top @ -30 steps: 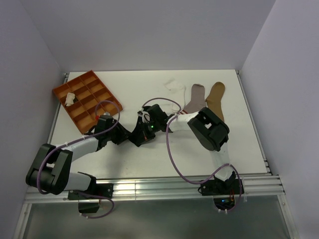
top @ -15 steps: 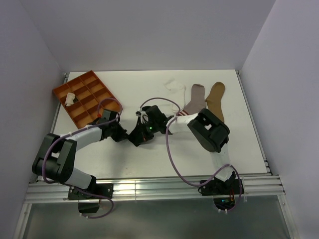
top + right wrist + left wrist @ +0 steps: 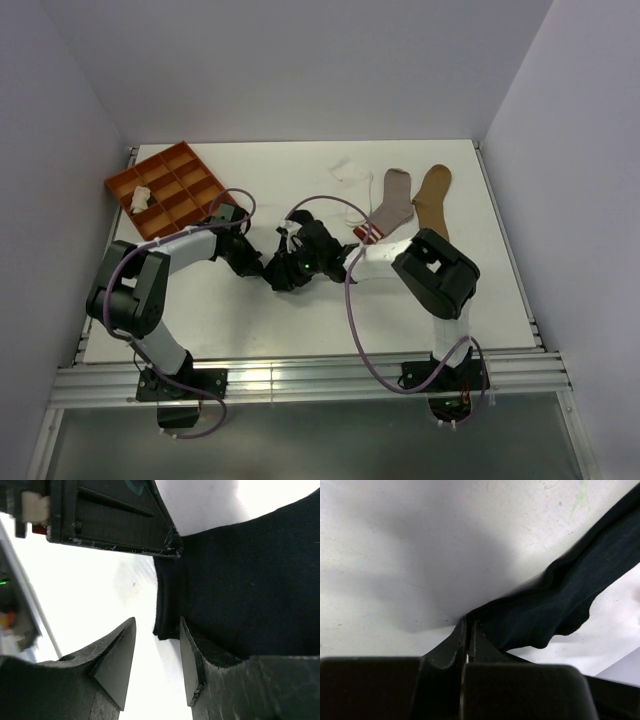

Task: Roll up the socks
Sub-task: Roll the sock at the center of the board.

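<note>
Our left claw [image 3: 468,630], pressed together, pinches an edge of the black sock [image 3: 570,595], anchoring it for rolling, we think; our right claw [image 3: 156,665] stands spread at its hem.

No text, label, brand name, number or sign can be read in any of the views. The black sock [image 3: 570,595] shows plain fabric, and the orange tray [image 3: 120,176] shows only plain walls and a small white crumpled item; any small marks on the arms' housings are too blurred to read.
</note>
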`<state>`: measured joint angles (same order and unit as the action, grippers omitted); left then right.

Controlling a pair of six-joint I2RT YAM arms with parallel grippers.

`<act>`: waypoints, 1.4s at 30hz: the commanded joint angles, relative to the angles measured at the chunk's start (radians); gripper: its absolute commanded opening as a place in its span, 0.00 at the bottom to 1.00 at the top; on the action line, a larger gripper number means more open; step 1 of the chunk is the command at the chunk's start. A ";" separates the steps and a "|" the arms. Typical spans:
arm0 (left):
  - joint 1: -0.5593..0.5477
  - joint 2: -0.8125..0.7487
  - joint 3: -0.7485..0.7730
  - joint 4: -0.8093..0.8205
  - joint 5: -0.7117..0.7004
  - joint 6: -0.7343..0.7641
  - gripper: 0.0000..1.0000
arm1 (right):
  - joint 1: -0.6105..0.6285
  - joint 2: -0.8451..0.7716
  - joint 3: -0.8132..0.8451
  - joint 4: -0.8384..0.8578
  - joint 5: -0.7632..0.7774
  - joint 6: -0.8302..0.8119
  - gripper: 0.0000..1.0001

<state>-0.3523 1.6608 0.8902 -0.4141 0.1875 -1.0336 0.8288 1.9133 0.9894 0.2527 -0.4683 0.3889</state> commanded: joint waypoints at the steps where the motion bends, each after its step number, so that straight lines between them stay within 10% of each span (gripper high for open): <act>1: -0.005 0.036 0.036 -0.100 0.018 0.038 0.00 | 0.035 -0.069 -0.037 0.017 0.175 -0.088 0.48; 28: -0.005 0.143 0.236 -0.285 0.029 0.138 0.00 | 0.312 -0.074 -0.015 0.032 0.707 -0.306 0.45; 42: -0.005 0.151 0.227 -0.285 0.036 0.138 0.00 | 0.325 -0.017 0.017 0.043 0.749 -0.317 0.40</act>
<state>-0.3531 1.7981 1.1000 -0.6792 0.2131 -0.9100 1.1477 1.8671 0.9634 0.2588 0.2516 0.0830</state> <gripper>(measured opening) 0.025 0.407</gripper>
